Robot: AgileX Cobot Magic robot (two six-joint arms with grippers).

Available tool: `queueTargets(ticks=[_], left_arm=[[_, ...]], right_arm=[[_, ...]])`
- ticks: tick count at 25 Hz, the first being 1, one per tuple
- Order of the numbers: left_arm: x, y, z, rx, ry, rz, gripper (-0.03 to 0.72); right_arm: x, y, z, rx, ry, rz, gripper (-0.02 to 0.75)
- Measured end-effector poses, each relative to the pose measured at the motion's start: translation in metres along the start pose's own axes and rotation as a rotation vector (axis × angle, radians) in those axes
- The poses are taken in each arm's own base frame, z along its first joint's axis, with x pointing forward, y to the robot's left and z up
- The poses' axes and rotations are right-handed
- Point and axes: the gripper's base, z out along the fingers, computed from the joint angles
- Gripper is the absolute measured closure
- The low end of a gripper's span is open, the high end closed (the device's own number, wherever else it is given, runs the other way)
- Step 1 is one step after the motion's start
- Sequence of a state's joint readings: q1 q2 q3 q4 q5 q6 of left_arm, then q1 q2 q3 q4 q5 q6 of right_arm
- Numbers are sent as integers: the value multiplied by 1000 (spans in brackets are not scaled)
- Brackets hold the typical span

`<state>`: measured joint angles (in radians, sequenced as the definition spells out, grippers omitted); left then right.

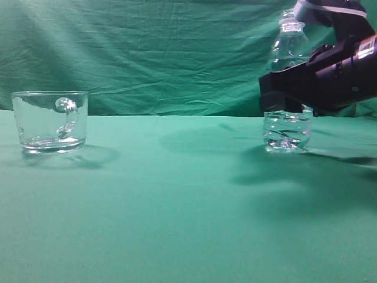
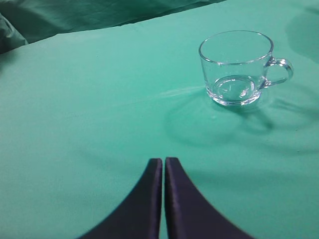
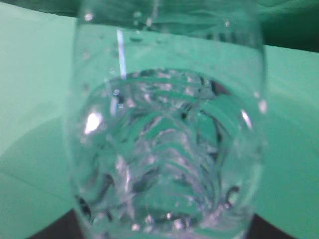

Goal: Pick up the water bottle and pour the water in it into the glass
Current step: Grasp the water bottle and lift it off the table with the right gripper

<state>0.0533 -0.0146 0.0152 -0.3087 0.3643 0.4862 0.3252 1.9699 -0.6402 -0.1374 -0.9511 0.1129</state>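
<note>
The water bottle (image 1: pixel 288 48) stands upright on the green cloth at the right, with no cap; the water (image 1: pixel 287 132) fills its lower part. My right gripper (image 1: pixel 281 93) is closed around the bottle's middle. In the right wrist view the bottle (image 3: pixel 164 124) fills the frame, with only dark finger edges showing at the bottom corners. The glass (image 1: pixel 50 121) is an empty clear mug standing at the far left, its handle facing the camera. It also shows in the left wrist view (image 2: pixel 237 67), ahead and to the right of my left gripper (image 2: pixel 164 162), which is shut and empty above the cloth.
A green cloth (image 1: pixel 177 194) covers the table, and a wrinkled green backdrop (image 1: pixel 165 53) hangs behind it. Nothing stands on the stretch of cloth between the glass and the bottle.
</note>
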Motion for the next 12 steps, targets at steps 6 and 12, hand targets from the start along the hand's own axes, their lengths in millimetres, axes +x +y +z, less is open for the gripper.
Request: queueTargets(ticks=[6, 12], left_arm=[[0, 0, 0, 0, 0, 0, 688], [0, 0, 0, 0, 0, 0, 688]], right_arm=[[-18, 4, -6, -27, -34, -64, 430], [-41, 7, -19, -37, -24, -107, 430]])
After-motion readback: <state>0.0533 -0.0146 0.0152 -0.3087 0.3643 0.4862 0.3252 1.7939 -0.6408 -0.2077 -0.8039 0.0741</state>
